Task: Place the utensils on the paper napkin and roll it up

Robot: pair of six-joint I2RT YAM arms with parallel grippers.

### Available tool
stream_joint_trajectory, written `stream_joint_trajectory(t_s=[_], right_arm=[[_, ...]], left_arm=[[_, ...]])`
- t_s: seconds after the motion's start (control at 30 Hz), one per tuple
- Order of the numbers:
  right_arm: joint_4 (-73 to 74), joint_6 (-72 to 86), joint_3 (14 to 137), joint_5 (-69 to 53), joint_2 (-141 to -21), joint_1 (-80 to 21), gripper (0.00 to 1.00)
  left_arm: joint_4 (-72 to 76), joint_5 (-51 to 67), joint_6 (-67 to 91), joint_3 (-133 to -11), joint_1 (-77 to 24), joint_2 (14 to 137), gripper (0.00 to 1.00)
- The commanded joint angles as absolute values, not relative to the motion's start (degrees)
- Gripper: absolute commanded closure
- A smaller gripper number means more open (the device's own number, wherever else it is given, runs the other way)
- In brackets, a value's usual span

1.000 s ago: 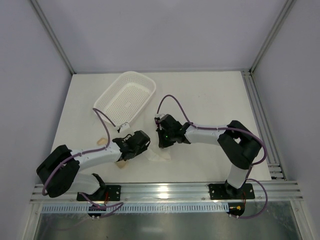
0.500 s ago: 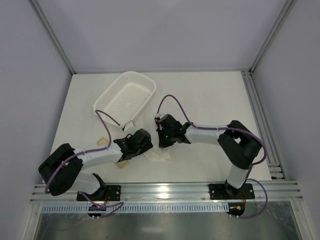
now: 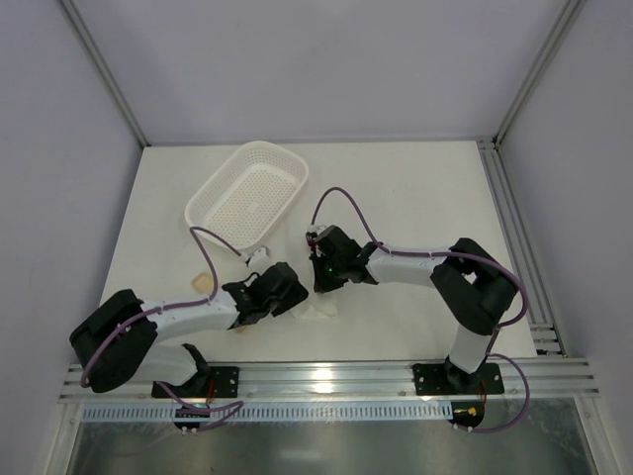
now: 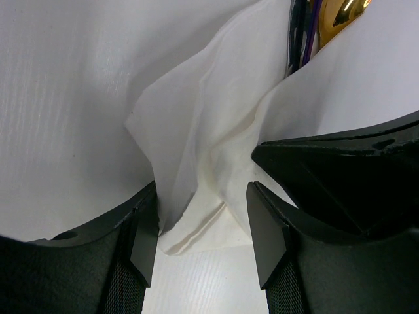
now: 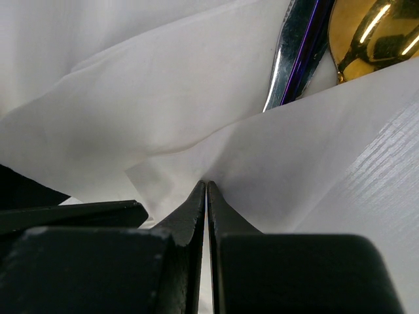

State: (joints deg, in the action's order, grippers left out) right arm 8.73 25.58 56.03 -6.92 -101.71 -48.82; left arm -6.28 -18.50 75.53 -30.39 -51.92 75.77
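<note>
Napkin [image 4: 216, 131]: crumpled on the counter [image 3: 415, 188], near side, between both arms.
Utensils [image 5: 294, 59]: tucked inside, running away from both tips.
Left pincer [image 4: 203, 216]: apart, straddling a raised fold; we judge it nearer.
Right pincer [image 5: 207, 186]: together, at the napkin's edge.

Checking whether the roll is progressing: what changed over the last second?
The left gripper slid slightly rightward over the paper napkin, its fingers apart astride a raised fold. Nothing was taken hold of or let go. The right gripper, shut at the napkin, and the basket stayed put.
</note>
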Motion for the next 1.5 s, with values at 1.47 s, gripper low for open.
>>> stream_joint_trajectory(t_s=[1.47], right_arm=[[10.6,23.9,53.3,-7.6,-102.9,-48.5,0.96]], left_arm=[[-16.7,-27.2,76.2,-34.7,-52.5,74.0,0.45]])
